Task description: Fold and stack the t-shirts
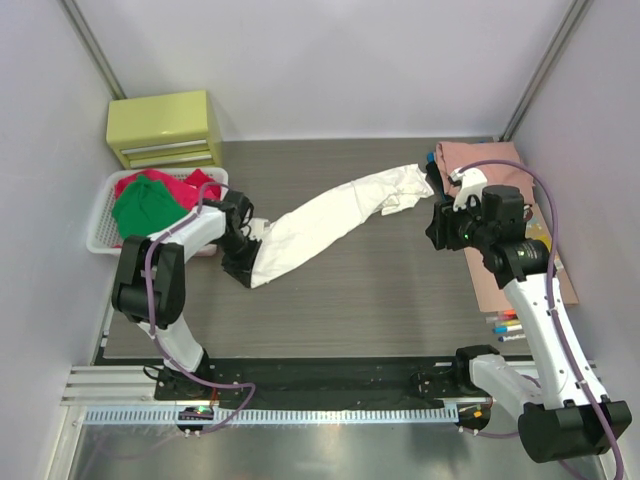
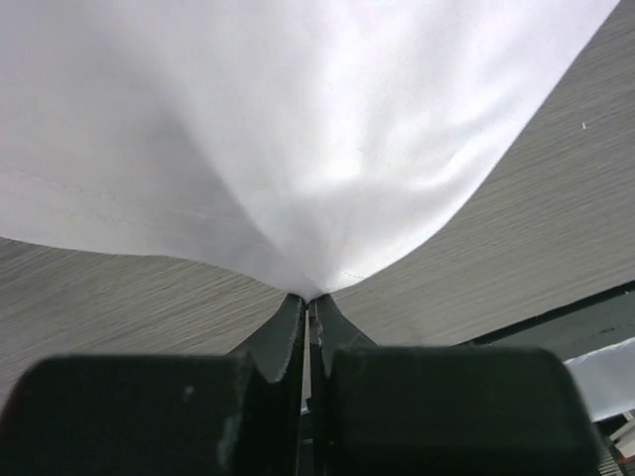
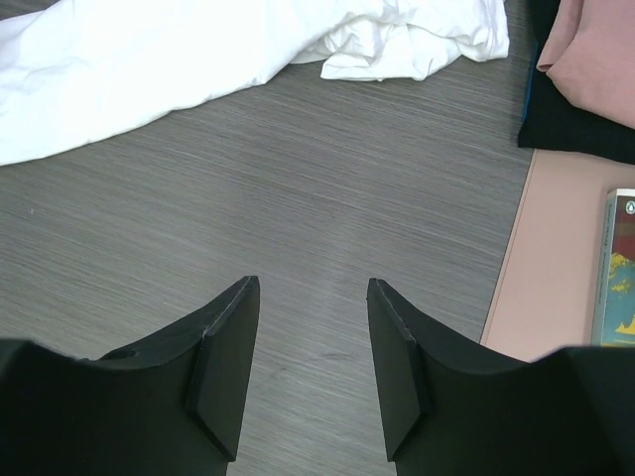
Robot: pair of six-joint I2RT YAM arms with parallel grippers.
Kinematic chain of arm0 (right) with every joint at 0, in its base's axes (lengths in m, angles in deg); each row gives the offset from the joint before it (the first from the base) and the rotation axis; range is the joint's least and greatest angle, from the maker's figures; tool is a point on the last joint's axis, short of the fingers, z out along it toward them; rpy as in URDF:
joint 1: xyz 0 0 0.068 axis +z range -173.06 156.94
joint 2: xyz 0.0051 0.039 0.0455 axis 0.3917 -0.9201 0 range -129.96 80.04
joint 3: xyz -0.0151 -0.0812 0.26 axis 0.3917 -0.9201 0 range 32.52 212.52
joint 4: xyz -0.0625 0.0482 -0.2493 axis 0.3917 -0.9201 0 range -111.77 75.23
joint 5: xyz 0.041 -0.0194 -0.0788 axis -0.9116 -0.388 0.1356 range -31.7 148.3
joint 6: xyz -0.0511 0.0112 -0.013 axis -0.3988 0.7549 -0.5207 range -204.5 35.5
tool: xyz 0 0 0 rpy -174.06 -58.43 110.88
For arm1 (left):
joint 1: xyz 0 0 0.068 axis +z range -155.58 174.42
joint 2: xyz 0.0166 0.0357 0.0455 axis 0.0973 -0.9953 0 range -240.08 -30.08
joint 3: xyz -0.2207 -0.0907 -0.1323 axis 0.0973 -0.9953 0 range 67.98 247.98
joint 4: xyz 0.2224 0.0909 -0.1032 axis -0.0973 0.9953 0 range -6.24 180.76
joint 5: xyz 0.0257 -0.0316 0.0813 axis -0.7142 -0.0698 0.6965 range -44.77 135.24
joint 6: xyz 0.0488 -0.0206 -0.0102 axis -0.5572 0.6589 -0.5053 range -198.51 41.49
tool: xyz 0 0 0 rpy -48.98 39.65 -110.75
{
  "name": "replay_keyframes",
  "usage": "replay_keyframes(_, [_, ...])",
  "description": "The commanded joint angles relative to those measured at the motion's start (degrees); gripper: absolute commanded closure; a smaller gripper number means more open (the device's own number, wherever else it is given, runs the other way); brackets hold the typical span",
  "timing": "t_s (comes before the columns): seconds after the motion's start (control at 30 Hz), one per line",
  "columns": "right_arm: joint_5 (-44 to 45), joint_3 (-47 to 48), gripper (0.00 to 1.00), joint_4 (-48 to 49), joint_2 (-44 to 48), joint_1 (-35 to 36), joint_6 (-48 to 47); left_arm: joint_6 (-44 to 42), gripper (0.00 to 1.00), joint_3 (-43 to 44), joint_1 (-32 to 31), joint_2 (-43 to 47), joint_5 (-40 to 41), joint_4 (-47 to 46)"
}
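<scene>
Yellow drawer unit (image 1: 165,128) behind white basket (image 1: 98,232) — left; book (image 3: 620,268) right.

No legible text; book (image 3: 620,268) cover print too blurred to read.

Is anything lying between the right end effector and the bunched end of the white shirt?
Nothing visible does. Only bare table separates the open right end effector from the white shirt. The folded pink shirt lies off to the side. The left end effector grips the shirt's other end.

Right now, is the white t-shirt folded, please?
Unfolded: the white t-shirt lies stretched out, rumpled, one end pinched in the left tool.
</scene>
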Motion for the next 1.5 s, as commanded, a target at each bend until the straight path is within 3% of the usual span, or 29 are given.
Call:
replay_keyframes(0.0, [-1.90,0.38,0.46,2.18,0.49,-0.53,0.13,-0.37,1.00,1.10,-0.24,-0.29,1.26,-2.30])
replay_keyframes(0.23, [-2.08,-0.14,0.46,2.36,0.49,-0.70,0.13,-1.68,1.00,-0.66,-0.33,4.70,6.52,-5.19])
replay_keyframes(0.47, [-1.99,-0.32,0.46,2.80,-0.30,-0.88,-0.04,-6.33,1.00,-1.89,-0.33,16.39,12.24,-9.85])
replay_keyframes(0.67, [-1.90,0.73,0.46,2.80,-1.79,-0.79,0.05,-7.32,1.00,1.10,-0.42,17.64,16.72,-9.77])
replay_keyframes(0.9, [-1.46,0.39,0.46,2.80,-1.88,-0.79,-0.13,-9.07,1.00,5.74,-0.42,23.52,20.95,-16.71])
replay_keyframes(1.03, [-1.81,0.47,0.46,2.97,-3.20,-0.88,-0.22,-9.16,1.00,10.41,-0.33,21.51,20.95,-13.29])
replay_keyframes(1.27, [-2.17,0.65,0.46,3.06,-3.11,-0.79,-0.22,-9.51,1.00,5.24,-0.42,22.29,24.72,-19.07])
replay_keyframes(1.47, [-2.25,-1.11,0.46,4.20,-5.12,-0.88,-0.83,-9.08,1.00,6.72,-0.42,21.94,24.11,-18.47])
